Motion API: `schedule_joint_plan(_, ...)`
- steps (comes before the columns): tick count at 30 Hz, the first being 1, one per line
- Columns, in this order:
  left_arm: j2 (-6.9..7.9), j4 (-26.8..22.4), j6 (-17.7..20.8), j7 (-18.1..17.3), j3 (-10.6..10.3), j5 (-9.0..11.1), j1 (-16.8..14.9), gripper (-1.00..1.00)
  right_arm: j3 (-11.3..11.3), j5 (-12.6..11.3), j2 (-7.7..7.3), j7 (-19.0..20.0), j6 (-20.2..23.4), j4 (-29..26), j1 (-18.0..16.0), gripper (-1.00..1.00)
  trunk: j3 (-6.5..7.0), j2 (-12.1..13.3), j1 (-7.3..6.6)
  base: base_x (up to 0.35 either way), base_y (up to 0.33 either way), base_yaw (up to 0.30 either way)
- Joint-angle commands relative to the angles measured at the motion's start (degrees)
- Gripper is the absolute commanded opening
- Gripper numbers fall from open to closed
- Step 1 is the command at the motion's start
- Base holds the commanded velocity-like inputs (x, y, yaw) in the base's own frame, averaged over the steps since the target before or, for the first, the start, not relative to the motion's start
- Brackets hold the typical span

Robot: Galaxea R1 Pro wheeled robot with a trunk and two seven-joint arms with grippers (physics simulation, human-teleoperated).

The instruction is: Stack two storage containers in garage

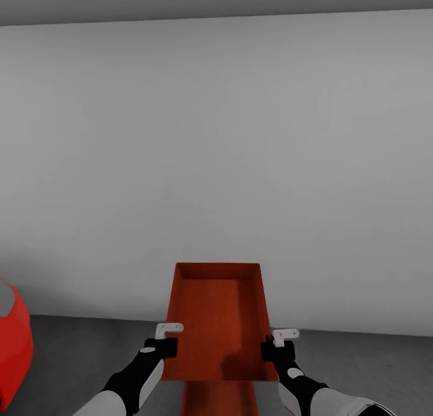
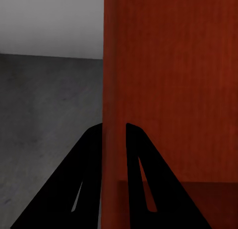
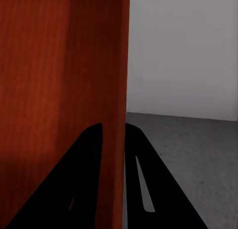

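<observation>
Now orange-red topless container (image 1: 219,320), thin walls, pinched by L (image 1: 169,341) & R (image 1: 272,345) jaws.

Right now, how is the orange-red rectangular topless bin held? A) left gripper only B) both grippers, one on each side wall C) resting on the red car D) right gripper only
B: in the head view the left gripper and right gripper each clamp a side wall of the orange-red bin, held above the dark grey concrete floor.
</observation>
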Motion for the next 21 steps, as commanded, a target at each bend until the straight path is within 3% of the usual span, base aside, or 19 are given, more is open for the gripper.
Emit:
schedule_joint_plan(1,-0.04,-0.3,0.3,0.7,-0.5,0.4,0.0,-1.0,-1.5,-0.9,0.05,-0.2,-0.2,0.2,-0.1,-1.0,-0.1,-0.1,0.05,0.316,0.0,0.0)
schedule_joint_plan(8,-0.01,-0.3,0.3,0.7,-0.5,0.4,0.0,-1.0,-1.4,-0.9,0.07,-0.2,-0.2,0.2,-0.1,-1.0,-0.1,-0.1,0.05,0.276,0.0,0.0)
schedule_joint_plan(21,-0.04,-0.3,0.3,0.7,-0.5,0.4,0.0,-1.0,-1.5,-1.0,0.14,-0.3,-0.2,0.2,-0.1,-1.0,-0.59,-0.1,0.05,0.02,0.0,0.0)
